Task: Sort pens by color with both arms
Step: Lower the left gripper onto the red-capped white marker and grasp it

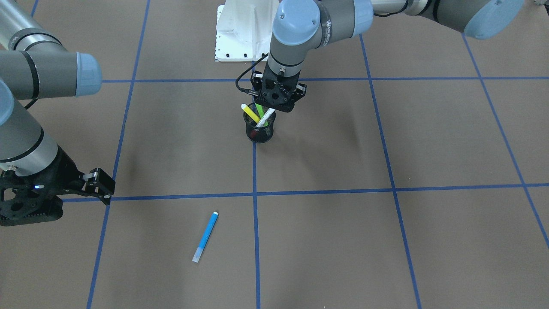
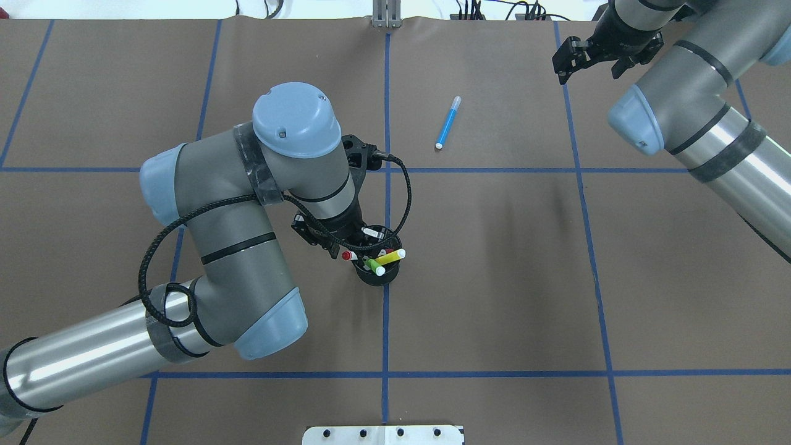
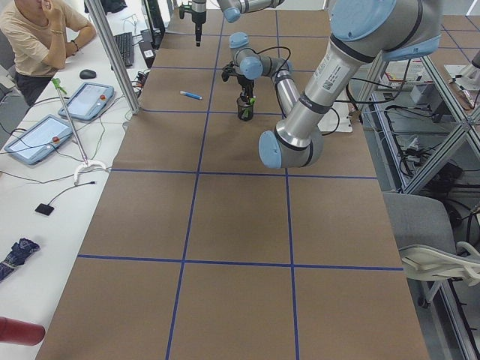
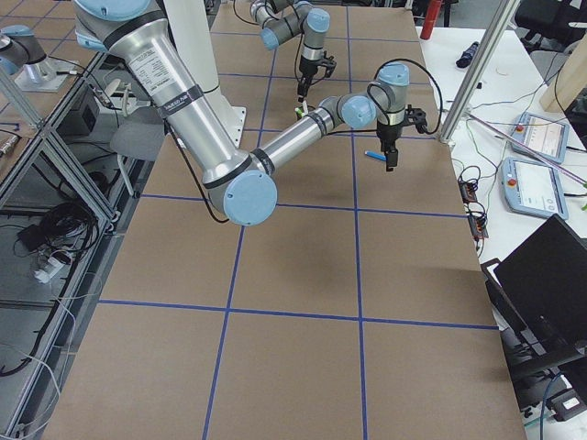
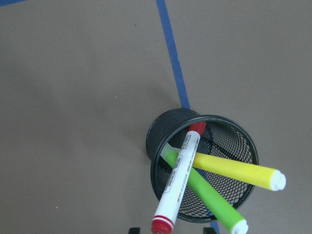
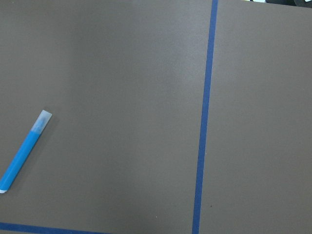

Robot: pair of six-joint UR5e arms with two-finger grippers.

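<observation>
A black mesh cup [image 1: 257,134] [image 5: 157,134] stands on a blue tape line at the table's middle. Three pens lean in it: a yellow pen [image 5: 234,170] [image 2: 393,256], a green pen [image 5: 209,200] [image 2: 372,266] and a white pen with red cap and end [image 5: 178,180] [image 2: 348,254]. My left gripper [image 1: 276,102] [image 5: 170,230] hangs right over the cup, open, its two tips either side of the white pen's top end. A blue pen [image 1: 205,237] [image 2: 447,122] [image 6: 22,153] lies flat on the table. My right gripper [image 1: 102,189] [image 2: 587,67] is open and empty, off to the side of the blue pen.
Blue tape lines [image 1: 254,193] divide the brown table into squares. The white pedestal base [image 1: 240,34] stands at the robot's edge. A person [image 3: 37,37] sits at a side table with tablets [image 3: 90,101], beyond the table's far long edge.
</observation>
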